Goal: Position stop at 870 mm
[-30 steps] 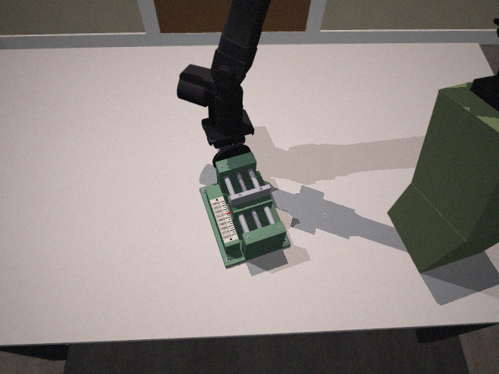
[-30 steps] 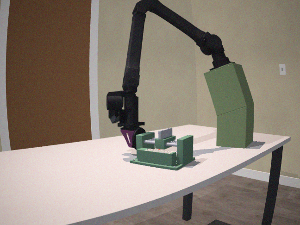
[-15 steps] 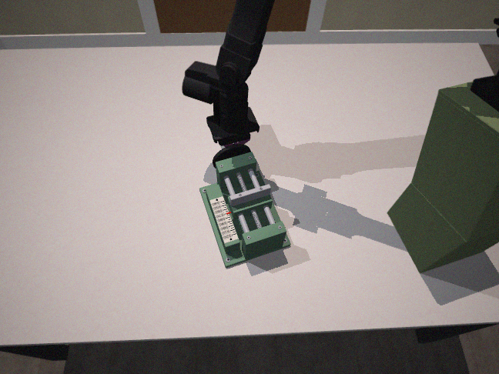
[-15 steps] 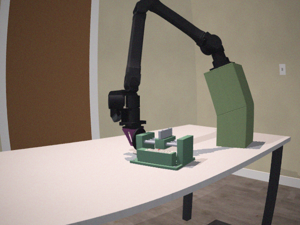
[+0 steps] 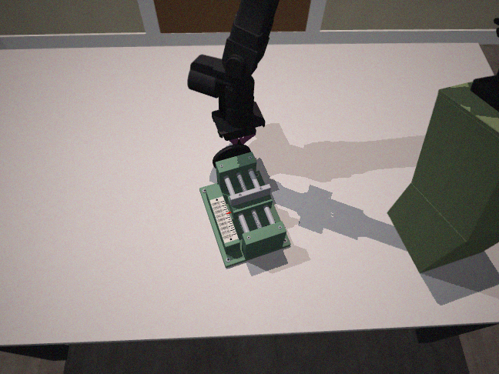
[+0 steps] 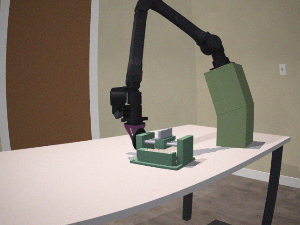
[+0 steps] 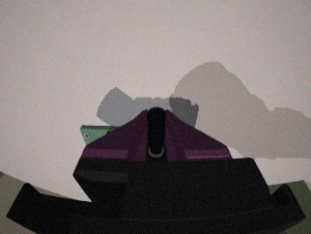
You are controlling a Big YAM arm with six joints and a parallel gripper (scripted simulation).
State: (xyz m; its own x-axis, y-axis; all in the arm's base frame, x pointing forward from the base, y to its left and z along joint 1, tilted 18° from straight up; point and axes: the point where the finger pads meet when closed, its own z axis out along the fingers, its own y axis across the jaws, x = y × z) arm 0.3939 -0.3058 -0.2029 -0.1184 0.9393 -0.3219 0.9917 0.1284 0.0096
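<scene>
From where I stand, the green fixture (image 5: 263, 243) (image 6: 185, 150) sits on the pale tabletop (image 5: 121, 262) (image 6: 72, 181), with its black handwheel (image 5: 219, 155) (image 6: 140, 133) (image 7: 156, 126) upright at the left end. The black arm (image 5: 247, 44) (image 6: 136, 43) arches over from the green pedestal (image 5: 451, 172) (image 6: 232, 126) on the right, far side and drops to the wheel. Its hand (image 5: 239, 141) (image 6: 134, 144) (image 7: 156, 115) points down, the purple fingers pinching the handwheel between them. The stop (image 5: 249, 195) (image 6: 165, 133), a grey plate on a green carriage, stands between the two end blocks, on silvery rods. Along the fixture's near side runs a white scale (image 5: 224, 219) (image 6: 165, 151), a red pointer (image 5: 228, 212) (image 6: 159, 149) against it; I can't read its numbers.

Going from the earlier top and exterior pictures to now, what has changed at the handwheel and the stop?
The gripper has shifted toward image right in the top view, and slightly up in both views. It is shut on the handwheel; I see no release. The grey-topped stop and red pointer show no visible shift.
</scene>
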